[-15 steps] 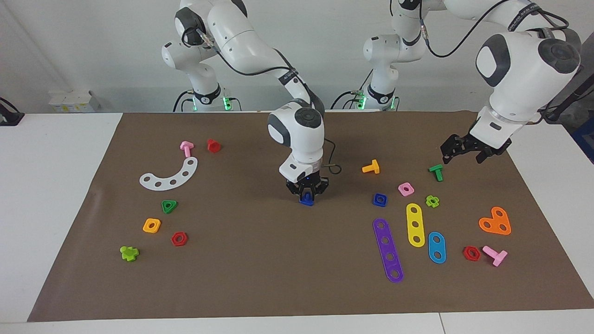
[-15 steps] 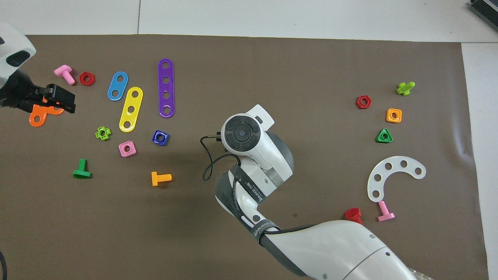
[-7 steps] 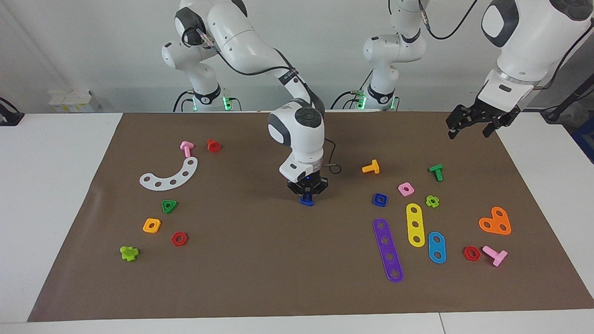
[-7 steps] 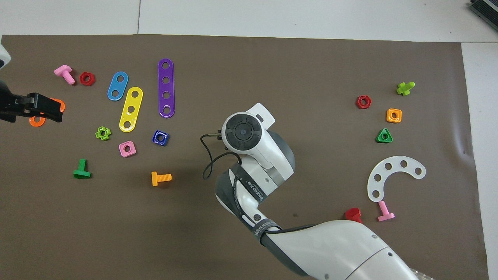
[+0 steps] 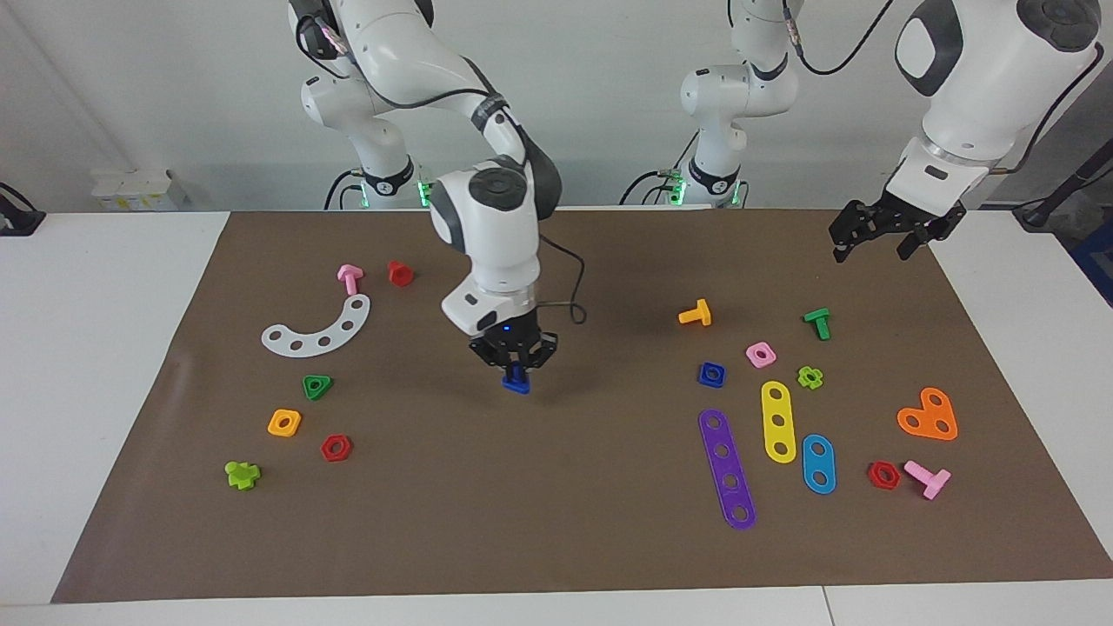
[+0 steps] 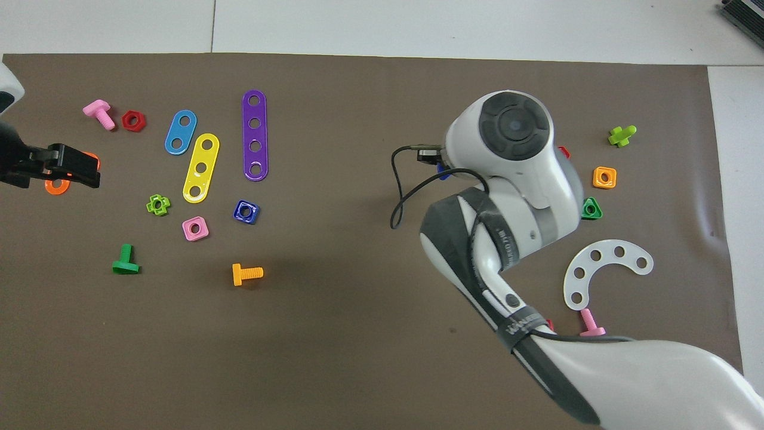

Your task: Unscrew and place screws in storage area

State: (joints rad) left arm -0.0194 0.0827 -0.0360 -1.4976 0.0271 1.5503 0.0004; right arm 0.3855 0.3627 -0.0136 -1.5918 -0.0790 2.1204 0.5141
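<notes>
Right gripper (image 5: 516,369): fingers pinched tight on the small blue plastic toy bolt (image 5: 516,382), which hangs from the fingertips above bare brown mat (image 5: 556,487) near the middle of the table, clear of the surface. It is between the blue square nut (image 5: 711,374) and the storage patch marked by the white curved holed strip (image 5: 318,329). Left gripper (image 5: 885,236): raised over the mat's edge at the left arm's end, fingers spread, holding nothing.
</notes>
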